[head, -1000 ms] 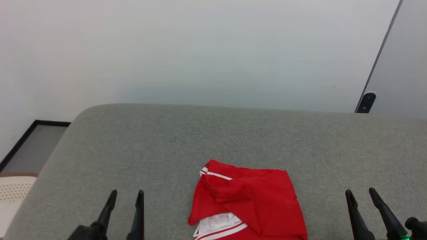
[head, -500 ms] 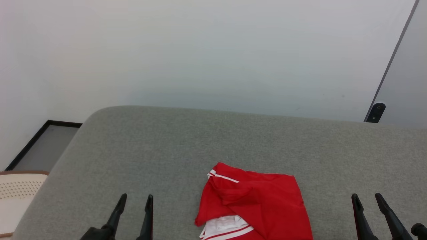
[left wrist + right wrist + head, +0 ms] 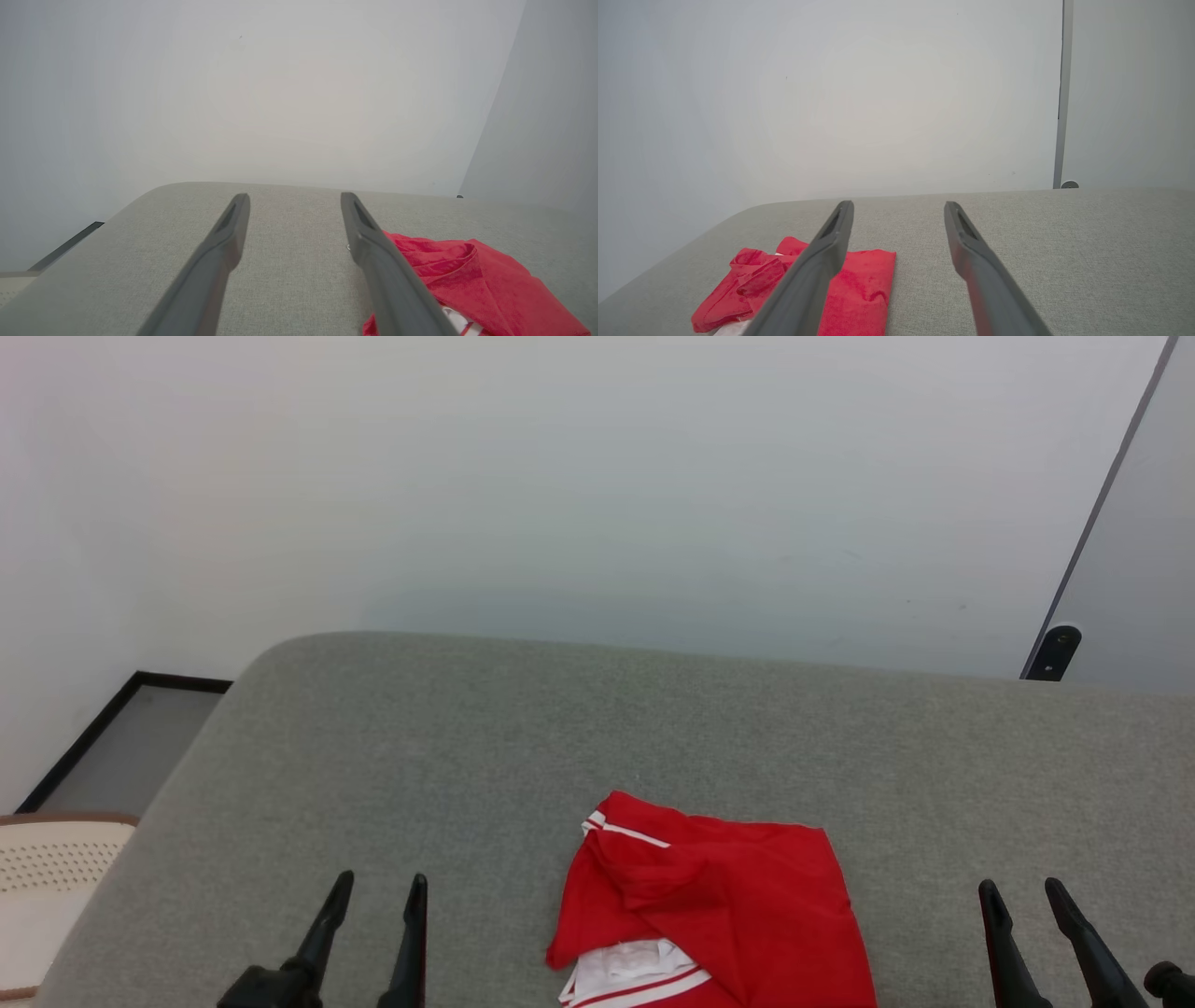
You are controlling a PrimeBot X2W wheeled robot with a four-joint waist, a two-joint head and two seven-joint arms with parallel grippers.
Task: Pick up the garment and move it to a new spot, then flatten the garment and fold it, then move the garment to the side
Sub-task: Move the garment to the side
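Only the camera has been shifted since the earlier frame; nothing on the grey cushion [image 3: 467,737] is displaced. A bunched red garment [image 3: 714,905] is laid by its near edge, flanked by the left gripper [image 3: 382,879] and right gripper [image 3: 1019,885], both held open and clear, seemingly parked.

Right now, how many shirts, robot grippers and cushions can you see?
Shirts: 1, the red shirt
Grippers: 2, the left gripper and the right gripper, both open
Cushions: 1, the grey cushion
Total: 4
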